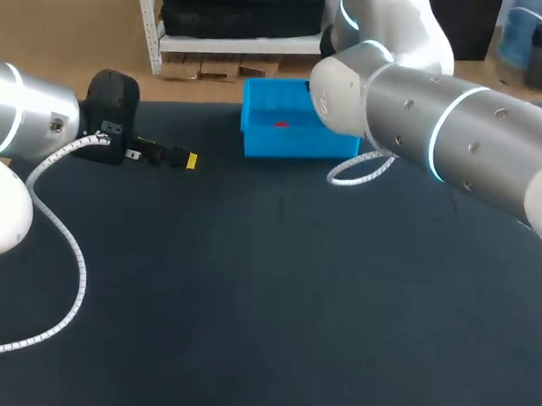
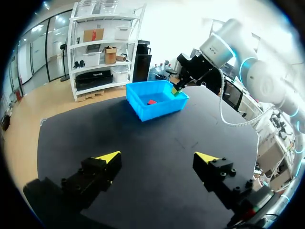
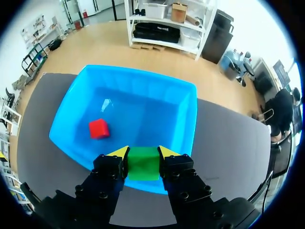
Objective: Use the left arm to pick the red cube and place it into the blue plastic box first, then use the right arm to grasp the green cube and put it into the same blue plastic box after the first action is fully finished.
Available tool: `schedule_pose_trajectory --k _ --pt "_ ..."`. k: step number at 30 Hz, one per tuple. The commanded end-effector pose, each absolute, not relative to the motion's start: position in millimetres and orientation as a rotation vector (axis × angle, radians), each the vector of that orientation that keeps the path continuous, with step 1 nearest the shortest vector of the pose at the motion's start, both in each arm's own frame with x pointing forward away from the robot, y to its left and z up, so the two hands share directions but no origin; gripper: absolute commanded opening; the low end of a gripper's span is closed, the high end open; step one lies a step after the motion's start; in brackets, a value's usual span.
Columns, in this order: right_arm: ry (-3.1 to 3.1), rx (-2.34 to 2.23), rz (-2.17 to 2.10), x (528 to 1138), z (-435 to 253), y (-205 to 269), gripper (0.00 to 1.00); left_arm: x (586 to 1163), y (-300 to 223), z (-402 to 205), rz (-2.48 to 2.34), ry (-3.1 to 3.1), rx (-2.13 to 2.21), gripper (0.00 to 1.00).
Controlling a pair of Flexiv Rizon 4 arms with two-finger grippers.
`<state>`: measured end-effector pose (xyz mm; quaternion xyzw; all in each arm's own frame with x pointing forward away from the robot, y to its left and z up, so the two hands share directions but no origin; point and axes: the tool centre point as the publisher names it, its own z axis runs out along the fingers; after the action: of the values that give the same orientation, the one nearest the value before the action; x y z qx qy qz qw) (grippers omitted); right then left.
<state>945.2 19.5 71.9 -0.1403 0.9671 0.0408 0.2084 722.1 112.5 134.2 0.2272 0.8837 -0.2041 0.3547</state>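
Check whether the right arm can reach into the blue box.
Likely yes: the right gripper, holding the green cube, hangs at the rim of the box; nothing covers it, and the red cube lies aside.
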Motion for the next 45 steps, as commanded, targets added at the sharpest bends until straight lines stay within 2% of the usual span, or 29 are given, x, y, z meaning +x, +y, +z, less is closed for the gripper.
schedule_pose_trajectory --k 1,25,26,27,29,30,31,32,45 --pt "2.780 -0.410 0.102 974 74 26 0.00 723 114 133 -0.538 2.274 0.591 1.00" --pt "2.785 -0.426 0.153 1008 62 25 0.00 723 114 133 -0.538 2.274 0.591 1.00" --pt "2.787 -0.426 0.159 1008 62 25 0.03 723 114 133 -0.538 2.274 0.591 1.00" --pt "2.788 -0.426 0.162 1008 62 26 0.30 723 114 133 -0.538 2.274 0.591 1.00" --pt "2.794 -0.432 0.172 1009 61 26 0.56 723 114 133 -0.538 2.274 0.591 1.00" --pt "2.796 -0.432 0.173 1009 60 26 0.80 723 114 133 -0.538 2.274 0.591 1.00" --pt "2.797 -0.431 0.174 1009 60 26 0.87 723 114 133 -0.538 2.274 0.591 1.00" --pt "2.799 -0.430 0.181 1009 60 26 1.00 723 114 133 -0.538 2.274 0.591 1.00" --pt "2.811 -0.454 0.193 992 77 32 1.00 723 114 133 -0.538 2.274 0.591 1.00"
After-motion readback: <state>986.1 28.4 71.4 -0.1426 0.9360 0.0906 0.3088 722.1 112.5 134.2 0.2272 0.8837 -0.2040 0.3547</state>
